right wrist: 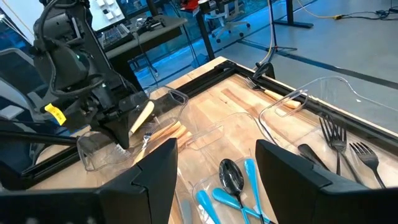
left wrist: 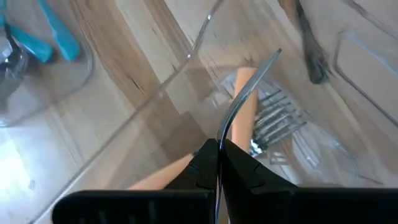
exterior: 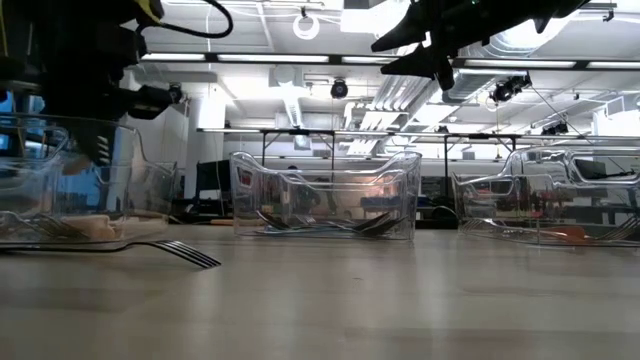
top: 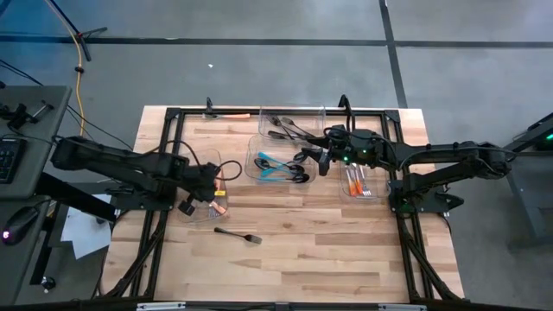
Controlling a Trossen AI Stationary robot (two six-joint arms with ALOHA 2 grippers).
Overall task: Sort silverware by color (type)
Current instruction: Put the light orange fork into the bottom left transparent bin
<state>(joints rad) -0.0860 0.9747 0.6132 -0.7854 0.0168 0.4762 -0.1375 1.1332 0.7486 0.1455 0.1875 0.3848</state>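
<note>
Table (top: 285, 259): wood top, black frame rails along the sides, my two arms reaching in from either side.
Bins: clear plastic, four of them. Far bin (top: 289, 121) has black pieces. Middle bin (top: 278, 166) has teal-handled pieces plus black ones. Right bin (top: 359, 183) has orange-handled pieces. Left bin (top: 206, 206) is under my left hand.
My right gripper (top: 321, 160): up above the table at the middle bin's right edge, jaws half open, nothing in them.
My left gripper (left wrist: 217, 163): down in the left bin, pinched tight on an orange-handled piece (left wrist: 245, 102), metal end sticking out past my fingertips. What type it is, I cannot tell.
Other silverware in left bin: a fork (left wrist: 277, 121) lying beside the held piece.
Loose black fork (top: 238, 234): flat on bare wood, near side of the left bin, well apart from my grippers.
</note>
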